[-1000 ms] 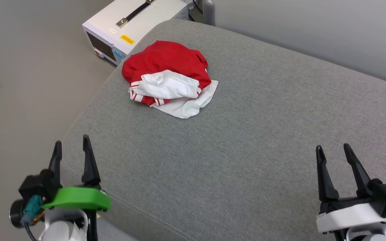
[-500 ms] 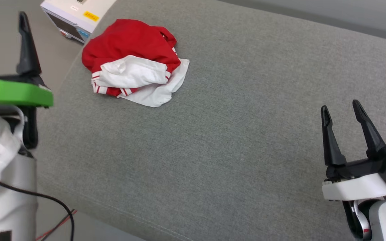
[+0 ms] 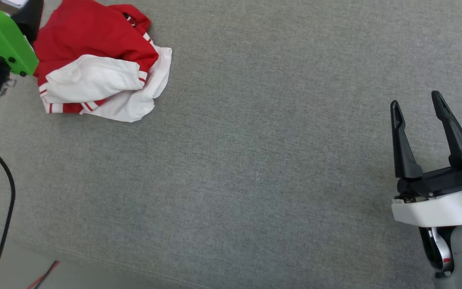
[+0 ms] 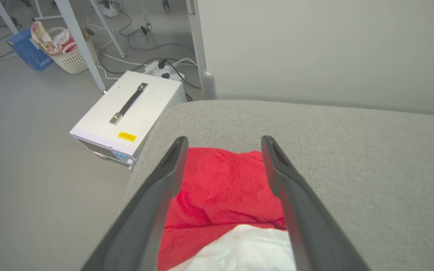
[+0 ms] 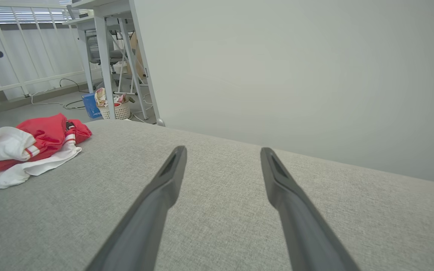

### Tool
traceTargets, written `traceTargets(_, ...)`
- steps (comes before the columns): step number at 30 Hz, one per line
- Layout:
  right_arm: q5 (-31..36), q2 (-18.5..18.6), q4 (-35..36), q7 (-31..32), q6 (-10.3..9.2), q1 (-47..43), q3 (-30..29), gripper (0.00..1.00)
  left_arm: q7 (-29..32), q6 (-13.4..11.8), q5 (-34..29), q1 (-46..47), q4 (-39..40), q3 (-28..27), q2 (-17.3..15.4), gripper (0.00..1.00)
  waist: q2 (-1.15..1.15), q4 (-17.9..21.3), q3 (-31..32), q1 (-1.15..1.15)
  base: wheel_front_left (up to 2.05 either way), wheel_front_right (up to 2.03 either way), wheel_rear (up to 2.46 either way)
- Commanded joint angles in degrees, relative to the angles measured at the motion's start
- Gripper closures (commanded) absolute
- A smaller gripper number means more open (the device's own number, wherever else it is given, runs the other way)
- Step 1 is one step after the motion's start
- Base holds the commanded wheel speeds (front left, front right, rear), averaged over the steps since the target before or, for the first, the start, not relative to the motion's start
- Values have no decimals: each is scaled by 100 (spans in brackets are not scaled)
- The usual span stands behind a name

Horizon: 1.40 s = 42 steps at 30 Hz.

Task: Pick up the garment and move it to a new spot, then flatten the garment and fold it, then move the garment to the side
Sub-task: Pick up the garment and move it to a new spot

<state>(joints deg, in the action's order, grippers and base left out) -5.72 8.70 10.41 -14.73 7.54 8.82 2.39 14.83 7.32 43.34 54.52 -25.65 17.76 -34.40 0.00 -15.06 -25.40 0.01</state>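
The garment (image 3: 94,60) lies crumpled near the far left corner of the grey padded surface (image 3: 255,168): red body, white sleeves on top, striped trim showing. In the left wrist view, my left gripper (image 4: 224,140) is open and hangs over the garment (image 4: 220,188), its two fingers framing the red cloth. They do not touch it. The head view has that arm's green wrist mount (image 3: 2,36) at the top left, beside the garment. My right gripper (image 3: 415,99) is open and holds nothing, low over the bare surface at the right, far from the garment (image 5: 28,150).
A white box with a black handle (image 4: 126,113) stands on the floor by the surface's far left corner. A pale wall (image 5: 296,75) runs behind the surface. Table legs and a basket (image 4: 70,56) are farther off. A black cable (image 3: 8,192) hangs at the left edge.
The head camera has tipped down and shifted, so the whole picture has slid. My left arm has reached forward to the garment. The right gripper has come down a little. The garment lies as before.
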Motion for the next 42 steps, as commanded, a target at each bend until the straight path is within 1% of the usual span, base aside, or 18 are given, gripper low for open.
traceTargets(1,11,39,46,-27,-5,101,-8,0,399,16,203,108,-62,187,-119,0,0,221,-214,-1,0,0,0)
traceTargets(4,17,74,85,-27,-5,130,-9,0,1278,16,466,232,-149,655,-372,0,0,297,-312,-1,0,0,0)
traceTargets(6,19,96,102,-27,-5,158,-23,0,1715,16,632,276,-209,895,-450,0,0,336,-386,-1,0,0,0)
traceTargets(9,21,124,130,-27,-5,203,-28,0,2248,16,845,309,-323,1199,-531,0,0,404,-510,-1,0,0,0)
traceTargets(12,20,145,144,-27,-5,239,-47,0,2579,16,916,305,-483,1469,-569,0,0,457,-614,-1,0,0,0)
traceTargets(15,17,154,149,-27,-5,265,-45,0,2868,16,961,245,-705,1711,-578,0,0,515,-694,-1,0,0,0)
traceTargets(19,-1,130,134,-27,-5,278,-70,0,3102,16,971,97,-973,2054,-487,0,0,568,-757,-1,0,0,0)
traceTargets(21,-15,123,121,-27,-5,282,-74,0,3201,16,878,19,-1075,2317,-434,0,0,582,-784,-1,0,0,0)
traceTargets(24,-30,117,102,-27,-5,301,-64,0,3102,16,992,-32,-1259,2420,-272,0,0,596,-807,-1,0,0,0)
traceTargets(26,-44,113,84,-27,-5,313,-53,0,3052,16,1002,-33,-1372,2513,-224,0,0,602,-801,-1,0,0,0)
traceTargets(27,-50,112,75,-27,-5,317,-48,0,3020,16,1027,-23,-1417,2549,-204,35,0,602,-789,-1,0,0,0)
traceTargets(28,-55,109,67,-27,-5,317,-49,0,2976,16,1051,-13,-1445,2568,-189,75,0,601,-773,-1,0,0,0)
traceTargets(29,-60,101,53,-27,-5,313,-49,0,2911,16,1075,5,-1471,2589,-186,100,0,597,-739,-1,0,0,0)
traceTargets(32,-69,72,16,-27,-5,276,-40,0,2649,16,1128,77,-1440,2624,-231,100,0,582,-596,-1,0,0,0)
traceTargets(36,-94,0,-37,-27,-5,178,-57,0,2096,16,1086,228,-1235,2666,-407,100,0,542,-286,-1,0,0,0)
traceTargets(42,-142,-141,-89,-27,-5,-6,-116,0,1462,16,949,453,-662,2837,-760,100,0,475,218,-1,0,0,0)
